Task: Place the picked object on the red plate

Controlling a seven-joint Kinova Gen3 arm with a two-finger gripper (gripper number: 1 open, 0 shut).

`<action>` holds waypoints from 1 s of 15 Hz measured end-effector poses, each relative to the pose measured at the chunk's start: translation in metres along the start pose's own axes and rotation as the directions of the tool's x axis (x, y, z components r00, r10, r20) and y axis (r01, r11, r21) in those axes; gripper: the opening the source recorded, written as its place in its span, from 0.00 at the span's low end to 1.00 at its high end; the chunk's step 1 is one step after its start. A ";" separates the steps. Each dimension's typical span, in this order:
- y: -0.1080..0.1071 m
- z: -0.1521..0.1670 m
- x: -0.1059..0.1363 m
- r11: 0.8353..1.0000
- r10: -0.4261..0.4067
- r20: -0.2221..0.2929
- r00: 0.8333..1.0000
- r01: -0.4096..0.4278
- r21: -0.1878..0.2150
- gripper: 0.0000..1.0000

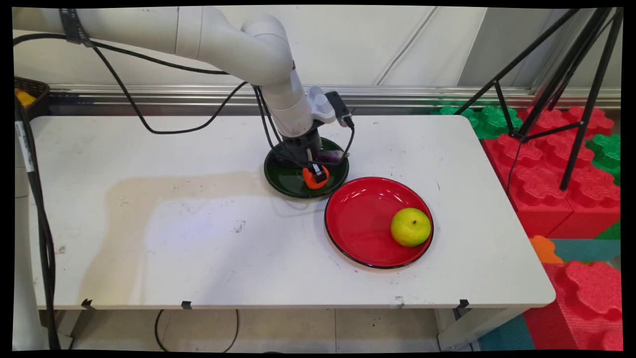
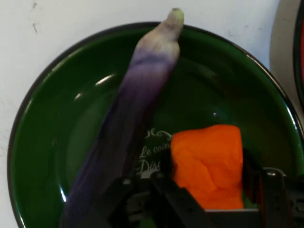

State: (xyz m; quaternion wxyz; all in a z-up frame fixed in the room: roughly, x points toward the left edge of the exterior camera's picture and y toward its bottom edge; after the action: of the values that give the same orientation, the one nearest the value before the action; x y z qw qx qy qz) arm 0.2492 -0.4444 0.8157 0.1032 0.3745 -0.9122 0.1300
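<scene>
My gripper [image 1: 316, 175] is lowered into a dark green plate [image 1: 278, 180] at the middle of the table. Its two fingers are shut on an orange chunk [image 1: 315, 182] that sits on the plate's near right side. In the hand view the orange chunk [image 2: 209, 161] fills the gap of the gripper [image 2: 213, 187], a black finger pressed to each side. A long purple eggplant [image 2: 137, 95] lies across the green plate [image 2: 52, 133] just behind the chunk. In the main view the eggplant [image 1: 332, 157] shows only partly behind the hand.
A red plate [image 1: 357, 223] touches the green plate's near right rim and holds a yellow-green round fruit [image 1: 410, 226]. Black cables hang from the arm over the table's back left. A tripod [image 1: 571, 99] and foam blocks [image 1: 541, 169] stand off the table's right end.
</scene>
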 end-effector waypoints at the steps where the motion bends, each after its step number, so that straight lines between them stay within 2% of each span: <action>1: 0.001 -0.001 -0.001 1.000 -0.005 0.001 1.000 0.005 -0.001 0.00; 5: 0.003 -0.014 -0.006 1.000 -0.024 -0.004 1.000 0.024 0.014 0.00; 9: 0.006 -0.037 -0.007 0.998 -0.040 -0.034 0.999 0.041 0.056 0.00; 11: 0.012 -0.057 -0.005 0.995 -0.047 -0.056 0.997 0.052 0.086 0.00; 15: 0.032 -0.089 -0.005 0.993 -0.038 -0.082 0.996 0.046 0.107 0.00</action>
State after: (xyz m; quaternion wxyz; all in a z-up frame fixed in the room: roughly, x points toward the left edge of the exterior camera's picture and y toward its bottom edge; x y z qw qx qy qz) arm 0.2378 -0.3910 0.8938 0.1215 0.3932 -0.8909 0.1922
